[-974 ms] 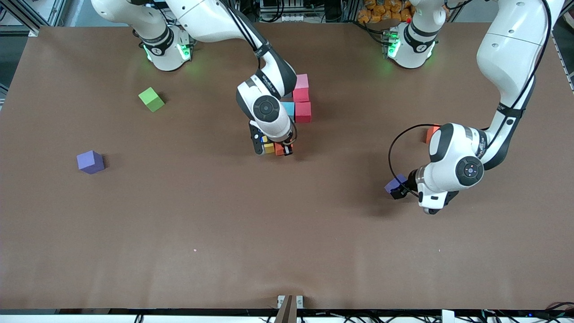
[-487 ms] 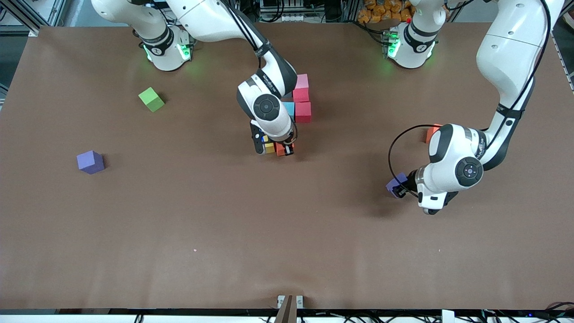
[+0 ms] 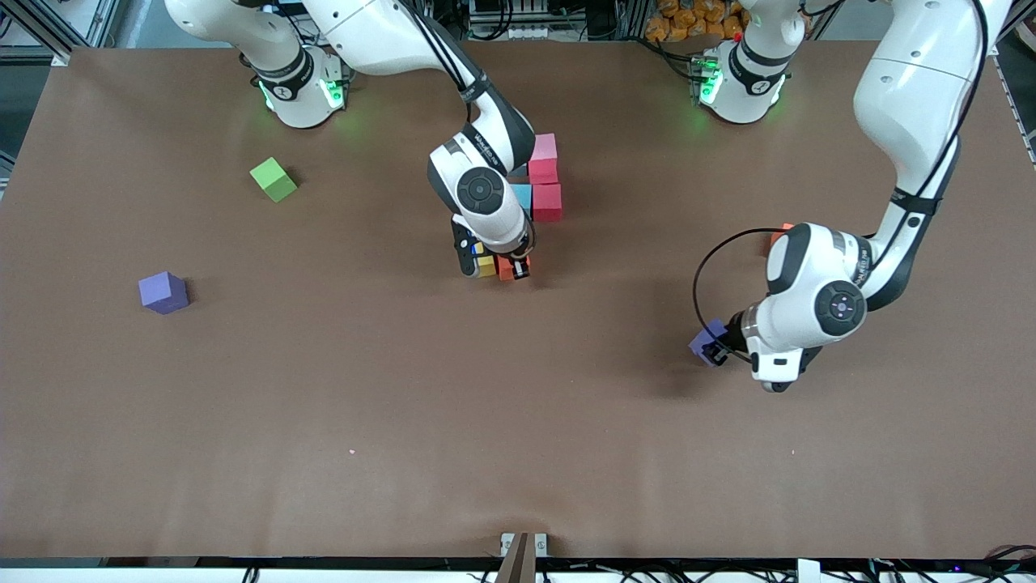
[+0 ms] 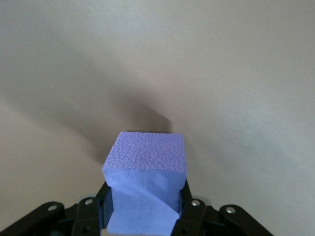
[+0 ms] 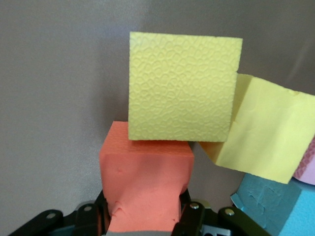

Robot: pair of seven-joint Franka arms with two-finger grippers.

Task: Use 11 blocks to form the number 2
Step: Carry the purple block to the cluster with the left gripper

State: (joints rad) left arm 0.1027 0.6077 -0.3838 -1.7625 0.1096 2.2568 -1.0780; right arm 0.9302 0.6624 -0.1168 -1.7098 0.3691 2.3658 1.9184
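Note:
My right gripper is shut on an orange block, set low at the cluster's edge nearest the front camera. The orange block touches a yellow block. A second yellow block, a light blue block and a pink block lie beside it. In the front view the cluster shows a pink block, red blocks and a light blue block, partly hidden by the arm. My left gripper is shut on a violet-blue block just over bare table.
A purple block and a green cube lie apart toward the right arm's end of the table. An orange-red block shows partly hidden by the left arm's wrist. The brown table is bare nearer the front camera.
My left gripper has just closed on the violet-blue block. My right gripper has stayed at the cluster with the orange block.

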